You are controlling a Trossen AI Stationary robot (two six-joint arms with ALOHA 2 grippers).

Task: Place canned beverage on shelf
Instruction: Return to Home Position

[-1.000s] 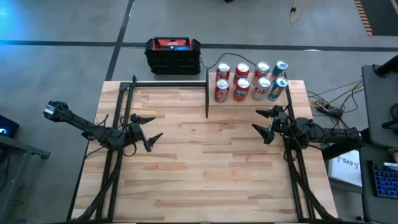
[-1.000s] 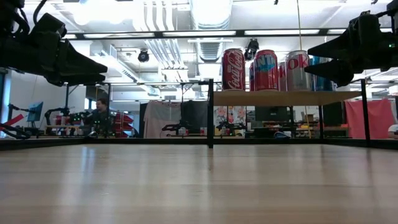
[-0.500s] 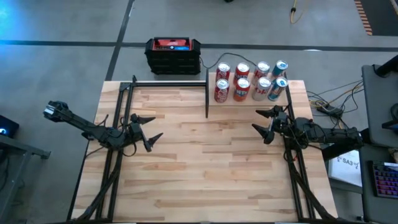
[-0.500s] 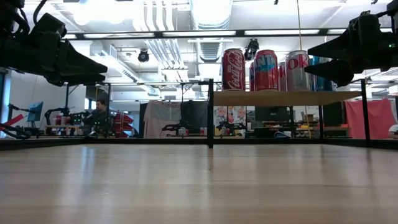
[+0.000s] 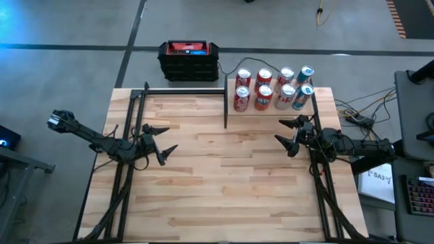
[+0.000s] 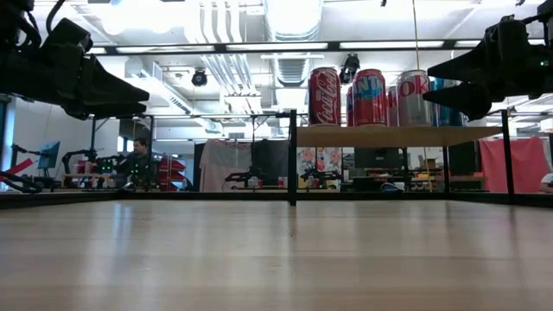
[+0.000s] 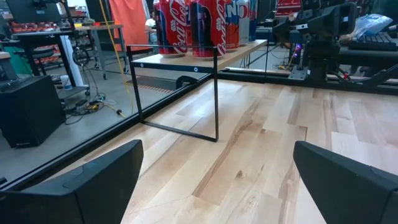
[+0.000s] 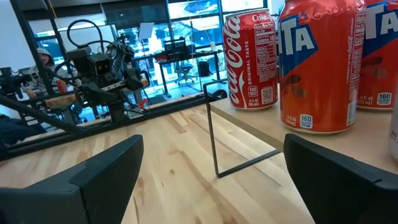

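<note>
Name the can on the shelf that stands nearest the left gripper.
The red Coca-Cola can at the corner of the shelf toward the left gripper: nearer row, left-arm end. Its twin stands directly behind it, farther away.

Grey concrete floor (image 5: 68, 27) crossed by dark seams, with a black-and-red box (image 5: 189, 59) set on it and loose cables (image 5: 354, 114) trailing off to one side. Overhead, long strip lights (image 6: 259, 46) and white ducts (image 6: 289, 22) under an open ceiling. Farther back, a pale wall (image 6: 56, 130), cluttered workbenches (image 6: 104, 179), a red drape (image 6: 527, 164) and a black cabinet (image 7: 28, 118) near an orange panel (image 7: 127, 22).
</note>
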